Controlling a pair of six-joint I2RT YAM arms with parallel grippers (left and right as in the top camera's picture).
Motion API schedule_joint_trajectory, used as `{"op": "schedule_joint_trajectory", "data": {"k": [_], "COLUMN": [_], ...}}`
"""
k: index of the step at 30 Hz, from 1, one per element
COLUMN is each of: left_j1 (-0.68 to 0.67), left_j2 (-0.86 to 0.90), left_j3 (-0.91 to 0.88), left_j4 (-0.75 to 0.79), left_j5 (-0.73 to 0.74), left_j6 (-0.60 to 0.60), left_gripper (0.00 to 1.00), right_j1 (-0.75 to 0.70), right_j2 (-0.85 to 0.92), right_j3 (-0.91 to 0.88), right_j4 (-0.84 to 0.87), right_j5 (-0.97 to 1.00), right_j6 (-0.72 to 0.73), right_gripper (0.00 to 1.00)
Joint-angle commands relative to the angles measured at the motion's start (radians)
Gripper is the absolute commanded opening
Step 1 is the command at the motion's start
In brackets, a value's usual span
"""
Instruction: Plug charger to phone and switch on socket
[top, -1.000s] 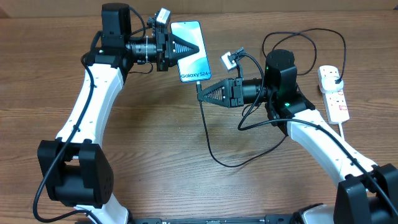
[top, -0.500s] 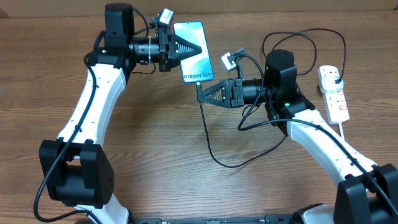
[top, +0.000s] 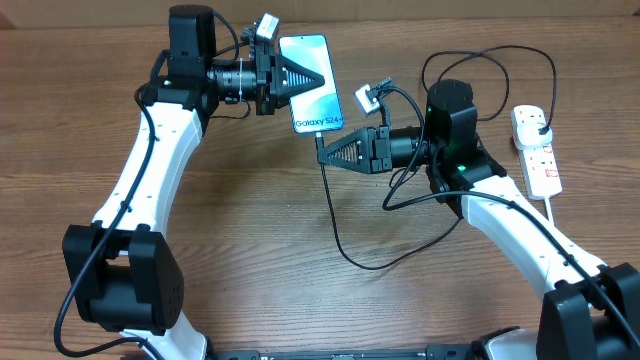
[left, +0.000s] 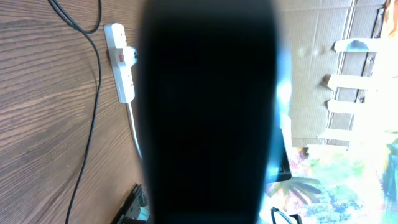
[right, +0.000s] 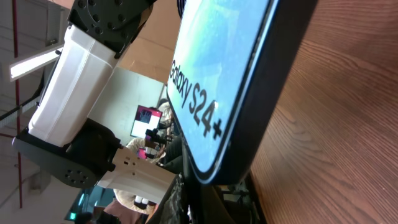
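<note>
The left gripper was clamped on the upper left edge of the phone, which sat tilted near the far middle of the wooden table, its lit screen reading "Galaxy S24+". The right gripper reached in from the opposite side, its fingers drawn narrow at the phone's lower edge, pinching the connector end of the charger. From there the thin black cable dropped towards the near edge, curled in a wide loop under the right arm, then rose in a second loop behind that arm. It ended at a white plug seated in a middle outlet of the socket.

The white power strip lay at the right side of the table, well apart from both grippers, with its own white cord trailing towards the near edge. The right arm's body stood between the phone and the strip.

From the left wrist, a dark blurred mass filled the middle of the view and blocked most of it. To its left the power strip and a run of the black cable showed on the wood, and cardboard showed beyond.

From the right wrist, the phone loomed close and slanted, its lower corner just above the dark fingers; the connector itself was hidden. The left arm's white link stood behind it.
</note>
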Motion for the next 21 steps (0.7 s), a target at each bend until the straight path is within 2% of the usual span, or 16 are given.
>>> {"op": "schedule_joint_trajectory", "data": {"k": [1, 21], "left_j1": [-0.003, 0.001], "left_j2": [-0.018, -0.018], "left_j3": [0.014, 0.014], "left_j4": [0.008, 0.009], "left_j5": [0.057, 0.064], "left_j6": [0.043, 0.061], "left_gripper": [0.04, 0.04], "right_j1": [-0.011, -0.016], "right_j2": [-0.011, -0.011], "right_j3": [0.016, 0.016], "right_j4": [0.009, 0.018], "right_j5": [0.013, 0.013], "right_j6": [0.004, 0.007], "right_gripper": [0.04, 0.04]}}
